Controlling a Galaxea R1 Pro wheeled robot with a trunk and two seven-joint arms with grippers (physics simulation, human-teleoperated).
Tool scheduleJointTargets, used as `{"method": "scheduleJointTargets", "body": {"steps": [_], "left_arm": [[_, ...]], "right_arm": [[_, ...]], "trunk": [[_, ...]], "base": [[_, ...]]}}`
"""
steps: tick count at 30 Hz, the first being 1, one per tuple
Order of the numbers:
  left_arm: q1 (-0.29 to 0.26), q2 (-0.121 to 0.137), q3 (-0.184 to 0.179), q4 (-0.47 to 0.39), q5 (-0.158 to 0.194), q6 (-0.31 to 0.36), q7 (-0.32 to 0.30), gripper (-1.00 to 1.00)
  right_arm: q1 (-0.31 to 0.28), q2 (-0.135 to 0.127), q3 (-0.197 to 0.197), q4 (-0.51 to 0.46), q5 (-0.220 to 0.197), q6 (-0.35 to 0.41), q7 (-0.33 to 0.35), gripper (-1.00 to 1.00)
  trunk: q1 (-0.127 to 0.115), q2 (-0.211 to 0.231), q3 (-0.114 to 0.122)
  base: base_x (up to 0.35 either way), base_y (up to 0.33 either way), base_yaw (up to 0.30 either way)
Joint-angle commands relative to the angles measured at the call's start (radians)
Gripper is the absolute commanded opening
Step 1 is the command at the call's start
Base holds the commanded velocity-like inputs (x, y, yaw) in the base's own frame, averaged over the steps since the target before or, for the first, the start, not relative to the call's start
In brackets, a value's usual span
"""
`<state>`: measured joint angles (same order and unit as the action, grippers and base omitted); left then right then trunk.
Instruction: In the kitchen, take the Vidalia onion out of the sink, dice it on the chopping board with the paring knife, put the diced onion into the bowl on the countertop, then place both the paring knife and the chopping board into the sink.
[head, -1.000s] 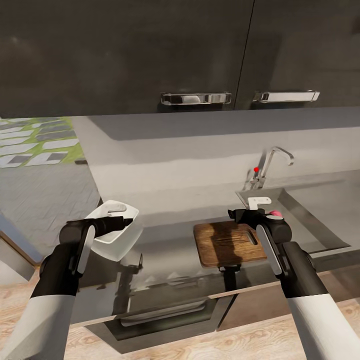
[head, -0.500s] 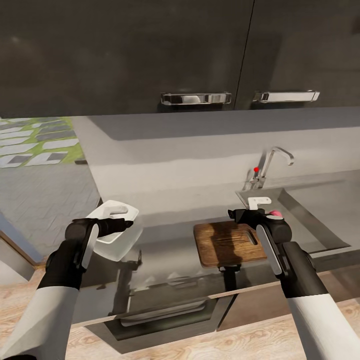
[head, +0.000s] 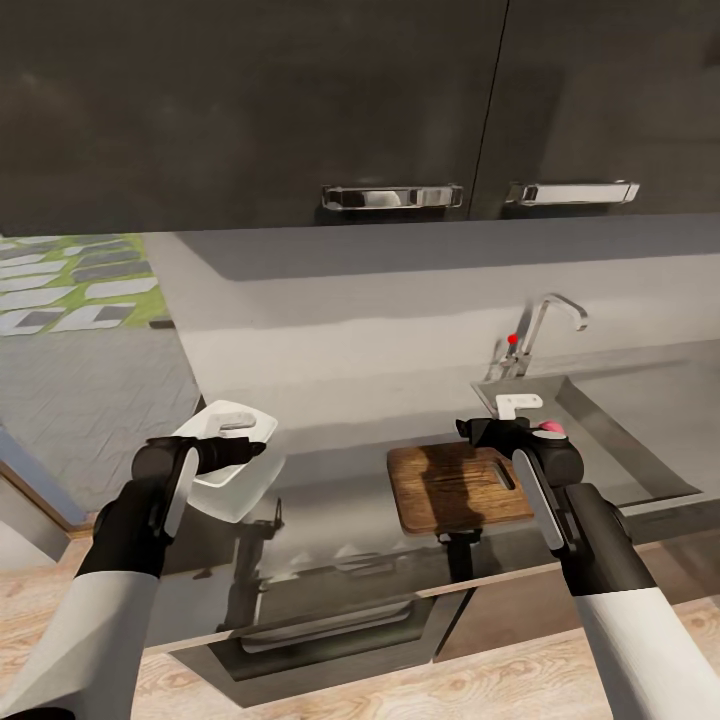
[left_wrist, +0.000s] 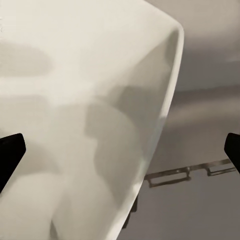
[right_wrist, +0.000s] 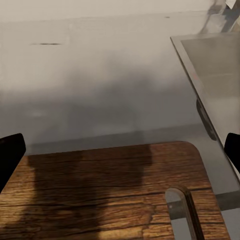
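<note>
The white bowl sits tilted at the left end of the grey countertop. My left gripper reaches over its rim. In the left wrist view the gripper is open, its jaws wide apart across the bowl. My right gripper hovers open over the far edge of the wooden chopping board; nothing lies between its fingers above the board. A pinkish-red onion peeks out behind my right wrist, at the sink. The paring knife is out of view.
The chrome tap with a red knob stands behind the sink. A slim dark shape lies along the sink's near edge; I cannot tell what it is. Dark wall cabinets hang overhead. Bare countertop stretches between bowl and board.
My left forearm has swung slightly inward and the bowl has stayed where it was. The right arm, board and onion have not moved.
</note>
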<state>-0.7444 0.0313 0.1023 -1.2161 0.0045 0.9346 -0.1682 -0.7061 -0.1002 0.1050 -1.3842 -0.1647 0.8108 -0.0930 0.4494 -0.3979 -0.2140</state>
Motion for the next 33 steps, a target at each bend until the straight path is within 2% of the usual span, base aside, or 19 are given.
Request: {"method": "scheduleJointTargets", "body": {"steps": [1, 10, 18, 33], "left_arm": [[-0.001, -0.001, 0.001, -0.001, 0.0, 0.005, -0.002, 1.0], [-0.001, -0.015, -0.01, 0.001, 0.0, 0.006, 0.0, 1.0], [-0.001, -0.028, -0.048, 0.031, -0.001, 0.037, 0.024, 1.0], [-0.005, -0.028, -0.052, 0.058, -0.001, 0.044, 0.046, 1.0]], "right_arm": [[-0.001, -0.001, 0.002, -0.001, -0.01, 0.004, -0.01, 1.0], [-0.001, -0.001, 0.002, -0.001, -0.01, 0.004, -0.01, 1.0], [-0.001, -0.001, 0.002, -0.001, -0.01, 0.004, -0.01, 1.0], [-0.001, -0.001, 0.002, -0.001, -0.01, 0.004, -0.01, 1.0]], "trunk": [[0.001, -0.002, -0.002], [0.001, -0.002, -0.002], [0.001, -0.002, -0.002], [0.001, -0.002, -0.002]], "base": [[0.0, 0.0, 0.0], [0.0, 0.0, 0.0], [0.0, 0.0, 0.0], [0.0, 0.0, 0.0]]}}
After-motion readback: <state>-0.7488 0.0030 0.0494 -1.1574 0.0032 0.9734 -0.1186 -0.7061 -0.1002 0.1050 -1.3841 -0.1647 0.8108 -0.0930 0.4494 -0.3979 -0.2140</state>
